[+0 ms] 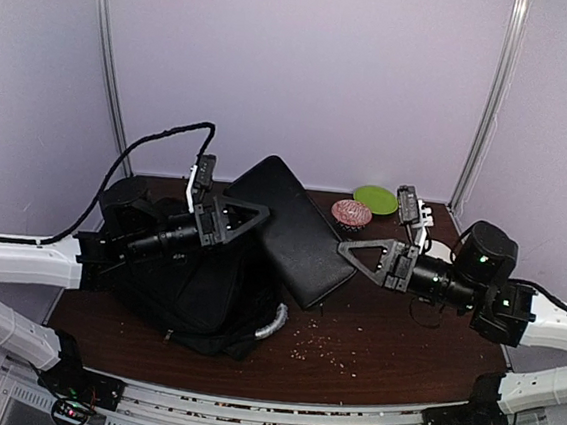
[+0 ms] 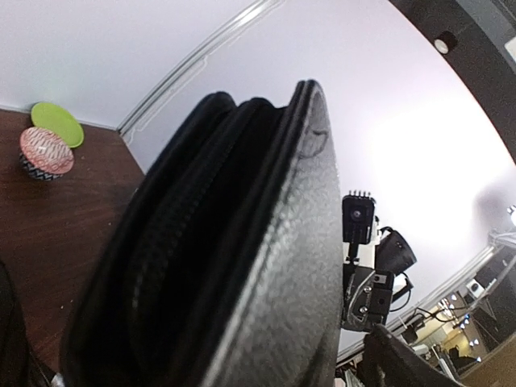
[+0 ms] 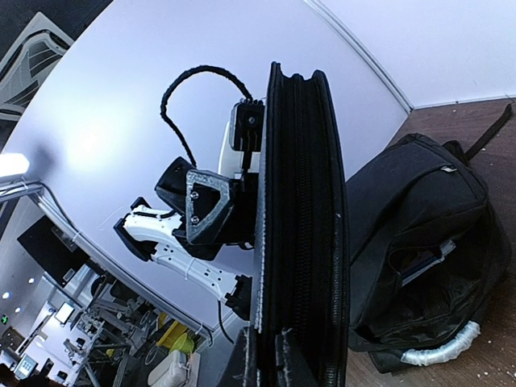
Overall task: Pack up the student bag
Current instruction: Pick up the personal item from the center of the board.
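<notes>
The student bag (image 1: 191,289) is a large black soft bag slumped at the left of the table, its silvery handle (image 1: 273,322) at the front; it also shows in the right wrist view (image 3: 419,234). A flat black zipped case (image 1: 297,229) is held up off the table between the arms, edge-on in both wrist views (image 2: 266,266) (image 3: 302,201). My right gripper (image 1: 345,249) (image 3: 282,339) is shut on the case's near corner. My left gripper (image 1: 253,213) stands wide around the case's other end, with a gap showing beside one finger (image 3: 205,205).
A pink patterned bowl (image 1: 351,213) (image 2: 46,151) and a green plate (image 1: 375,198) (image 2: 56,123) sit at the back of the table. Crumbs (image 1: 326,342) are scattered on the brown tabletop in front of the case. White walls close in the back and sides.
</notes>
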You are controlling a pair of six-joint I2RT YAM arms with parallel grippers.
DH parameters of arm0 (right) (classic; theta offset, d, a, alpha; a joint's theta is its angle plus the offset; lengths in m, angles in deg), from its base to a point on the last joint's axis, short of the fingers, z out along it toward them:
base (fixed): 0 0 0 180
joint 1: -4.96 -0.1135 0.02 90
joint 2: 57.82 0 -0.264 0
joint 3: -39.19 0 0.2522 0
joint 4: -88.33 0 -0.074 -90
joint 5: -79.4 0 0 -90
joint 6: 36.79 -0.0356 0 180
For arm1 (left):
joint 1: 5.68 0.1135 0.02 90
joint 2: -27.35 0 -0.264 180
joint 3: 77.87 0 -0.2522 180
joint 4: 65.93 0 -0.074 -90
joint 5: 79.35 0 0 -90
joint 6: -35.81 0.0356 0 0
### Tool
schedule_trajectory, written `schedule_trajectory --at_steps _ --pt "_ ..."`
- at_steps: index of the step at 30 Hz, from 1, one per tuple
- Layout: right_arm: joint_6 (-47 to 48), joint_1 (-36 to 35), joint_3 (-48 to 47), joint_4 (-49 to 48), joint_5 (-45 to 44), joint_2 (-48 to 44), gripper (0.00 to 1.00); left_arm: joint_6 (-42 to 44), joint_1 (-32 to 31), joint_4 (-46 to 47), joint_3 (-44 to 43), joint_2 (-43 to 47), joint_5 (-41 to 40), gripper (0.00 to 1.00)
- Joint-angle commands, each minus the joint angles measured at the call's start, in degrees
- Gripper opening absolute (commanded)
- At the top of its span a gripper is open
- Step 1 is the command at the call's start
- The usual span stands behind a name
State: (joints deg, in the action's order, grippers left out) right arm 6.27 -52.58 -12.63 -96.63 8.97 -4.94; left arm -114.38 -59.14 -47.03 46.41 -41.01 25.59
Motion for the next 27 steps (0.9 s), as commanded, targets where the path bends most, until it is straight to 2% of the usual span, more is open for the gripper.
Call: schedule_trajectory --at_steps 1,3,5,10,11,12,13,14,15,17,21,27 --pt "-0.59 -0.88 -4.25 -9.83 4.91 0.37 0.0 -1.38 0.41 13.77 1.38 -0.85 5.03 0.77" --pt "-0.02 -1.21 -4.98 -9.13 5.66 0.9 0.0 -1.39 0.37 14.82 1.59 -0.86 5.3 0.64" --pt "0.42 -1.47 -5.46 -8.39 5.82 1.31 0.0 -1.4 0.37 15.51 1.63 -0.81 5.44 0.46" --pt "1.72 -1.88 -6.37 -5.1 4.88 1.55 0.0 -0.68 0.37 16.29 0.9 -0.66 5.43 0.1" --pt "2.11 -2.0 -6.76 -3.98 4.6 1.4 0.02 -0.58 0.37 16.27 0.72 -0.59 5.26 0.04" --pt "2.59 -2.04 -6.87 -2.94 4.19 1.17 0.11 -0.36 0.37 16.29 0.64 -0.49 5.01 0.0" --pt "2.88 -2.12 -6.83 -1.95 3.44 0.68 0.34 -0.1 0.37 16.25 0.51 -0.19 4.63 0.0" --pt "3.12 -2.22 -6.38 -1.42 2.58 0.05 0.48 0.31 0.37 16.02 0.37 0.19 4.05 0.0" --pt "3.17 -2.31 -5.52 -1.31 1.19 -0.75 0.58 0.76 0.37 15.76 0.24 0.75 3.35 0.0" --pt "2.61 -2.48 -3.43 -2.06 -1.76 -2.33 0.71 1.78 0.44 15.32 -0.24 1.84 1.93 0.0" --pt "-0.34 -2.72 0.44 -5.99 -3.91 -3.4 0.81 2.96 0.45 15.8 -0.78 4.16 -1.92 0.0" --pt "-3.51 -3.32 4.25 -11.67 -7.18 -2.33 0.85 1.52 0.45 22.22 1.28 5.99 -6.79 0.0"
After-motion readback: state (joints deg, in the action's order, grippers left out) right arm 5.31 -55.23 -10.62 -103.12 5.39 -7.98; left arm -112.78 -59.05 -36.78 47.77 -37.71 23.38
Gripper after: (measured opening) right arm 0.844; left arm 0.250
